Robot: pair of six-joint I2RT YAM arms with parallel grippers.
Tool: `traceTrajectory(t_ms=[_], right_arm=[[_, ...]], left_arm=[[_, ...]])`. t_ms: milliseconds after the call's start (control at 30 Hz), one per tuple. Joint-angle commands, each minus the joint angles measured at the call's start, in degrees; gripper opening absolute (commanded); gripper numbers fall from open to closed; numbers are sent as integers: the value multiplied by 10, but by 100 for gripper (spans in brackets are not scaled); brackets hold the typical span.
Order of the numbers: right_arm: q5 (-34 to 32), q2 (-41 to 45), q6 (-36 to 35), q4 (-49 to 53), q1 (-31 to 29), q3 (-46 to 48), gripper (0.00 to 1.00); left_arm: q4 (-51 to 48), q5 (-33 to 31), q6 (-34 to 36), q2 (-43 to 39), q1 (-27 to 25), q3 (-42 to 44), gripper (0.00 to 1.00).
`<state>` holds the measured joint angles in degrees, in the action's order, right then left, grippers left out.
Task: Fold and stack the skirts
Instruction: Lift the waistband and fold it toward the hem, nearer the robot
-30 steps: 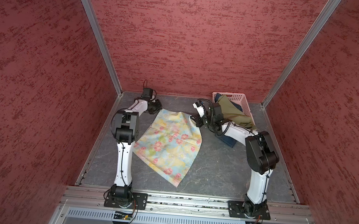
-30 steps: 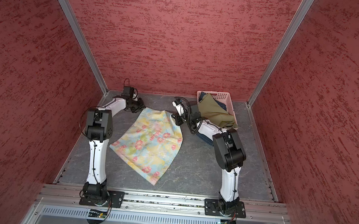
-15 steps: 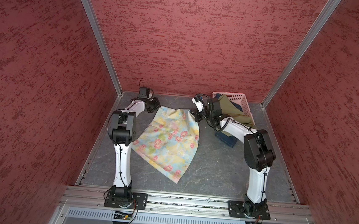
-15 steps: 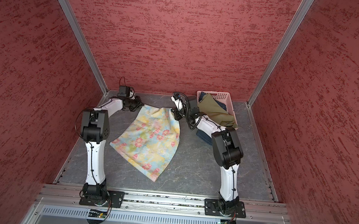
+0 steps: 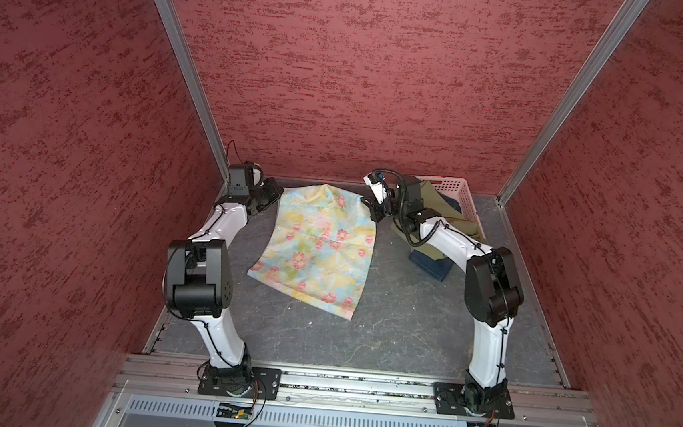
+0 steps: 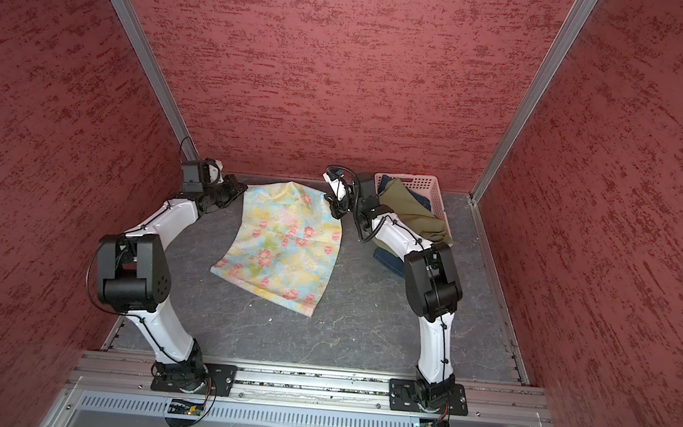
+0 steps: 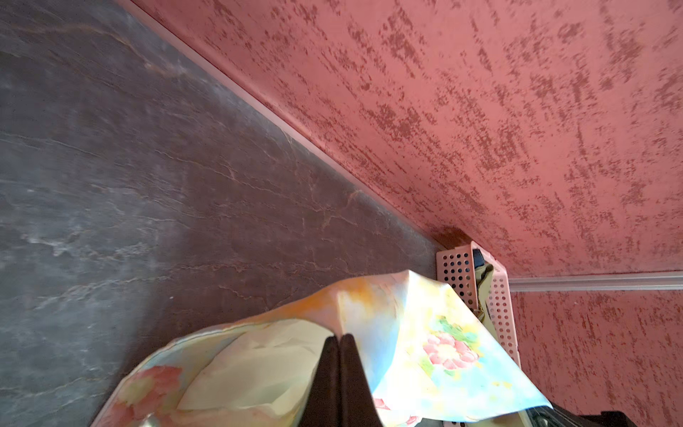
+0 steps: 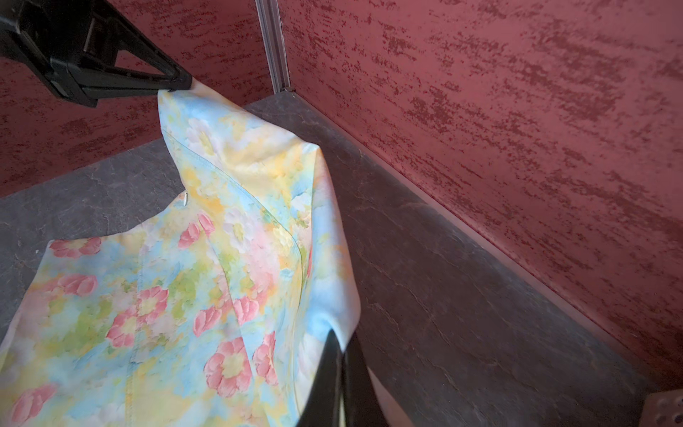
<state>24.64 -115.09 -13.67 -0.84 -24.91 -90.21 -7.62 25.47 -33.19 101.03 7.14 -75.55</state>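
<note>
Rough-plastered back wall (image 5: 363, 78) and side walls (image 5: 44, 157), rose-red with darker streaks, close in a dark grey counter (image 5: 397, 335) veined like stone. Bare aluminium posts (image 5: 184, 68) rise from the two rear corners. A silver metal rail (image 5: 359, 385) and a slotted strip (image 5: 356, 423) run along the counter's front edge. The light is soft and even, the shadows faint.

In both top views the spread skirt (image 5: 321, 242) lies mid-frame on my desk (image 5: 405, 332). My left gripper (image 5: 279, 191) holds its upper-left corner and my right gripper (image 5: 368, 202) its upper-right corner. In the upper right stands the basket (image 5: 454, 188). A second skirt (image 5: 440, 205) hangs over its front onto a third skirt (image 5: 431, 265) lying on the desk under my right arm.
</note>
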Motion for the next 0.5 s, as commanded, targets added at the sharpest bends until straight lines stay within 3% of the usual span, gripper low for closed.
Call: traceTrajectory(t_ms=[0, 267, 467], right_arm=[[12, 71, -15, -49, 1, 40, 0], [25, 174, 6, -52, -30, 154, 2], [-7, 248, 28, -49, -77, 246, 2]], left_arm=[[30, -4, -13, -48, 13, 58, 0], [68, -44, -58, -153, 43, 189, 0], [75, -90, -69, -201, 55, 245, 0]])
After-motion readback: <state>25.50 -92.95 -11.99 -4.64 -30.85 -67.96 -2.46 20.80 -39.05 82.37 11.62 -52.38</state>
